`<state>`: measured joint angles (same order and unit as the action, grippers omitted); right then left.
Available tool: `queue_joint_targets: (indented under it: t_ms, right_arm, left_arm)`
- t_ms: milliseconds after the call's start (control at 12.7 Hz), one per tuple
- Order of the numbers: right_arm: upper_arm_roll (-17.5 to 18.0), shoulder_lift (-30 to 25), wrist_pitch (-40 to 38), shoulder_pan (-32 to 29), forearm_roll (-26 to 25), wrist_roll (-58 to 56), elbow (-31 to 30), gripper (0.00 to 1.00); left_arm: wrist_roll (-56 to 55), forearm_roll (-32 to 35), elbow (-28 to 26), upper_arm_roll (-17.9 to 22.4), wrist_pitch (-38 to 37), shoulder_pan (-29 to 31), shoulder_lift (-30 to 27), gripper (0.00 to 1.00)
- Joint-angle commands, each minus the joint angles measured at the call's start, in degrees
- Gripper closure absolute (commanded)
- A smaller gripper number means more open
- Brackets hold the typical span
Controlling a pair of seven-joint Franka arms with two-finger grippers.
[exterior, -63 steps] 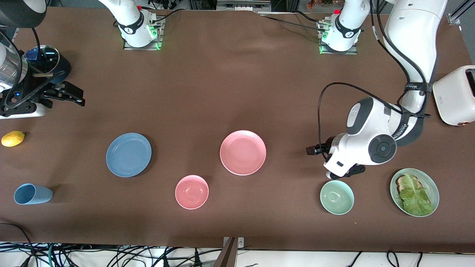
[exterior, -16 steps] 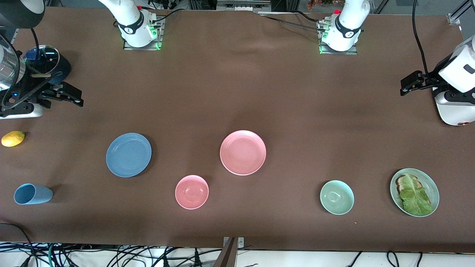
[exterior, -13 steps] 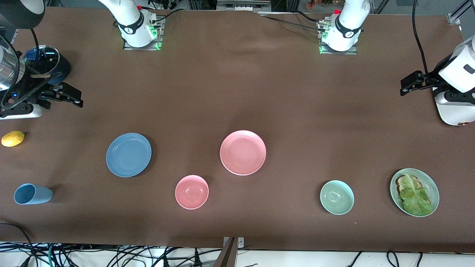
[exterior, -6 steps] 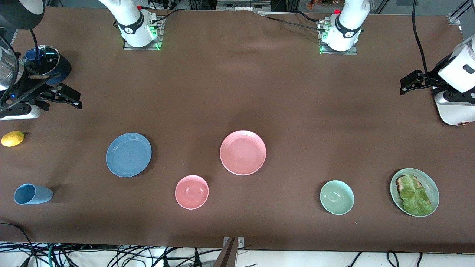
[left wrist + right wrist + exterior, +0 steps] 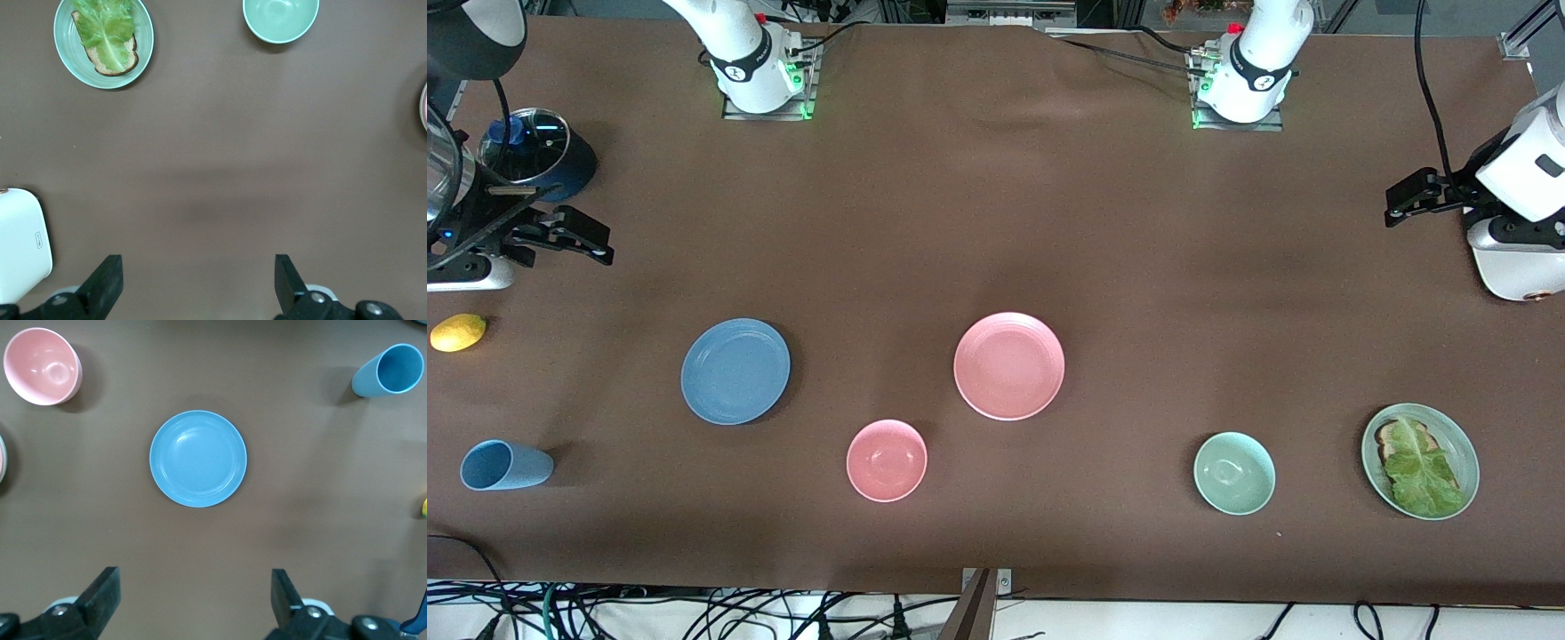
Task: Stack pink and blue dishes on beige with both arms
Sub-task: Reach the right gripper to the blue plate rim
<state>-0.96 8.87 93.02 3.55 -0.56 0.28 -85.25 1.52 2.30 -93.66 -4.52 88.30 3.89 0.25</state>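
**Both pincers empty, plates unstacked**

My left pincer [image 5: 193,287] hangs spread wide over bare surface [image 5: 996,222] beside the white toaster [image 5: 1507,262]; my right pincer [image 5: 193,600] gapes empty at its own end. The pink plate [image 5: 1009,365] lies mid-surface, the blue plate [image 5: 735,371] apart, toward my right arm. No beige plate shows.

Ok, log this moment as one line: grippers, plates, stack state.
left gripper: open, over table by toaster | right gripper: open, empty | blue plate, pink plate: apart, unstacked | beige plate: not visible
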Motion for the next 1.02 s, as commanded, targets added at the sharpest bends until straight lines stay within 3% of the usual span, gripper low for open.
queue_joint_targets:
  t_ms: [0,157,942]
  right_arm:
    - [0.43,7.09,3.46,-0.21,-0.67,-0.11,0.34,0.0]
    - [0.52,10.53,6.55,0.14,-0.93,0.33,0.26,0.0]
    - [0.87,15.03,7.44,-1.27,-1.11,-0.37,-0.71,0.0]
  left_arm:
    - [0.59,-0.98,-0.12,0.13,-0.85,0.07,-0.78,0.0]
    - [0.5,-0.98,-0.21,0.13,-1.03,0.07,-0.78,0.0]
    - [0.41,-0.98,-0.21,0.04,-1.12,0.07,-0.78,0.0]
